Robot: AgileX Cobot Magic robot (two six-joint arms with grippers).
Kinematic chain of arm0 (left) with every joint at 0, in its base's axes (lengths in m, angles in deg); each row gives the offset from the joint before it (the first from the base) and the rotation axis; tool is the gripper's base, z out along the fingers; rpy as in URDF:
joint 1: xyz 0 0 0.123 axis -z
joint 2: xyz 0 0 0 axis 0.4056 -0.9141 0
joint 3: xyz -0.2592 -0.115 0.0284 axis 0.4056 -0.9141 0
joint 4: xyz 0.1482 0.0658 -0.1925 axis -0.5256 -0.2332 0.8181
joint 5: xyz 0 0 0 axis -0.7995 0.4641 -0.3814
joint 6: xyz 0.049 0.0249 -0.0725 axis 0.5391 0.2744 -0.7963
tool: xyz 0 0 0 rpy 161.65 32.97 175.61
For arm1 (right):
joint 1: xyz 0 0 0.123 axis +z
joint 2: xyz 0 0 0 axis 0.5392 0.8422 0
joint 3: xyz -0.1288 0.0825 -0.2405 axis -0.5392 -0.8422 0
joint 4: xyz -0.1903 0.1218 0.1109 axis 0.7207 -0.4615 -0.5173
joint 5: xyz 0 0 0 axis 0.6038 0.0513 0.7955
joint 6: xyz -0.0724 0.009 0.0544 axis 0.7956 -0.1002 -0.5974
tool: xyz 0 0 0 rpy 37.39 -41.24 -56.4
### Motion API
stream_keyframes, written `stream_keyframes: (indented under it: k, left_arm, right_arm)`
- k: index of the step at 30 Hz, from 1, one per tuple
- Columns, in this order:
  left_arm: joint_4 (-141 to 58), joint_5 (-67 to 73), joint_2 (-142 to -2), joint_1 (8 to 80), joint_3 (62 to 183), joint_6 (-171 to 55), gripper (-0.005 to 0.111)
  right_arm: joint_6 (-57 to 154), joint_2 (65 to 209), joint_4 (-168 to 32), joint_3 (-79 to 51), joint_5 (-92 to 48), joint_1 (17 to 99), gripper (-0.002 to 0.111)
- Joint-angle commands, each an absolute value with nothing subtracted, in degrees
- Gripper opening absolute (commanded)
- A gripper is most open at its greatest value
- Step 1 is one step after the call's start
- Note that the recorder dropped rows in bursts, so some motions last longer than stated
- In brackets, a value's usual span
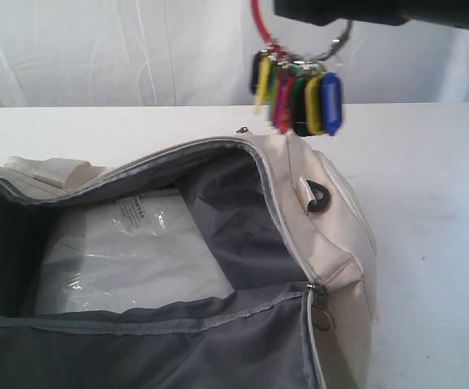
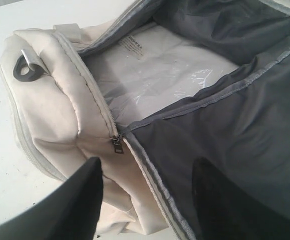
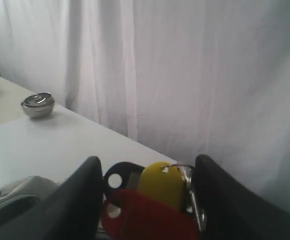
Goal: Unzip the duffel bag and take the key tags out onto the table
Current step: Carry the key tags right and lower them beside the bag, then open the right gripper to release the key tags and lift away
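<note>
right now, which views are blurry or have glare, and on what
exterior view: the key tags are slightly soft, and the clear packet in the duffel bag throws white glare; left wrist view: the zipper pull is sharp, the near fingers are dark blurs; right wrist view: the tags blur close to the lens, the metal bowl farther off is clearer

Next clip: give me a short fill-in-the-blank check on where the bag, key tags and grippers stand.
1. The duffel bag has its zipper ___.
2. The right gripper holds the key tags up ___ the table.
3. The clear-wrapped packet lies ___ the bag.
4. The left gripper is ___, holding nothing.
Missing words: open; above; inside; open.
</note>
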State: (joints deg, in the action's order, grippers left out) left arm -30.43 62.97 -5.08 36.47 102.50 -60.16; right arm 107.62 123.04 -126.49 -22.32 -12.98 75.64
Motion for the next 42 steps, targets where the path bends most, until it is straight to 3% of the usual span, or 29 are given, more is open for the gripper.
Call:
stream_keyframes:
  k: [1,10,14,17,29,42]
  left_arm:
    - [-30.1,63.76,-4.76,36.61,102.44,-60.53,0.057]
    - [-30.1,63.76,-4.76,36.61,102.44,-60.53,0.057]
    - [-30.1,63.76,-4.76,36.61,102.44,-60.53,0.057]
    - [-30.1,63.76,-4.76,36.61,102.44,-60.53,0.057]
    - [-30.1,63.76,-4.76,36.61,102.44,-60.53,0.057]
    - [-30.1,63.76,-4.76,36.61,102.44,-60.53,0.057]
  right_arm:
    - [107.68,117.4,-126.36,-27.54,-17.03,71.0,0.0]
    - [106.06,114.11,-127.85,-45.31,-28.21,63.36,0.0]
    - [106.05,114.61,-134.9,-53.18,-41.72,63.25,0.0]
    - [105.88,118.52,-135.71,-56.68,-42.2,63.25,0.0]
    - [92.33,134.19,-135.55,-57.89,-45.66,63.25,0.0]
    - [79.83,137.63,-127.7,-57.58,-42.11,63.4,0.0]
